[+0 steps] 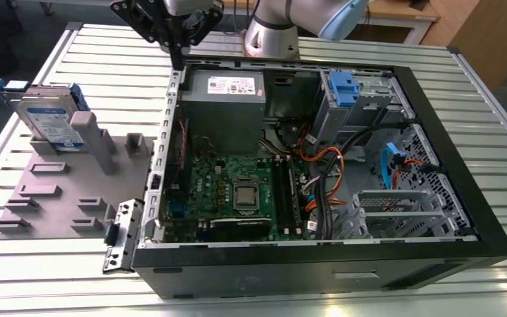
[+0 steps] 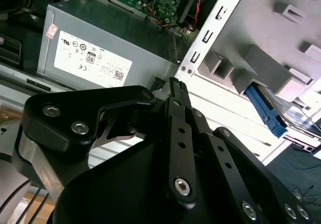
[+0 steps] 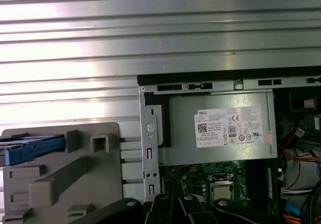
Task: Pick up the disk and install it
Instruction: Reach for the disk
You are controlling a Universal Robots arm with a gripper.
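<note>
The disk [image 1: 51,122] stands tilted on edge at the far end of the grey fixture plate [image 1: 60,198], at the exterior view's left; it is silver with a blue-and-white label and a blue carrier. Its blue carrier edge shows in the second wrist view [image 2: 265,108] and in the first wrist view [image 3: 31,148]. My gripper [image 1: 177,61] hangs above the back left corner of the open computer case [image 1: 438,142], well to the right of the disk. Its black fingers [image 2: 176,91] are pressed together, shut on nothing.
Inside the case lie a grey power-supply box [image 1: 222,86] with a white sticker, a green motherboard [image 1: 236,191], cables, a blue bracket [image 1: 346,89] in a bay and a metal drive cage [image 1: 395,211]. The ribbed metal table [image 1: 324,290] runs around it.
</note>
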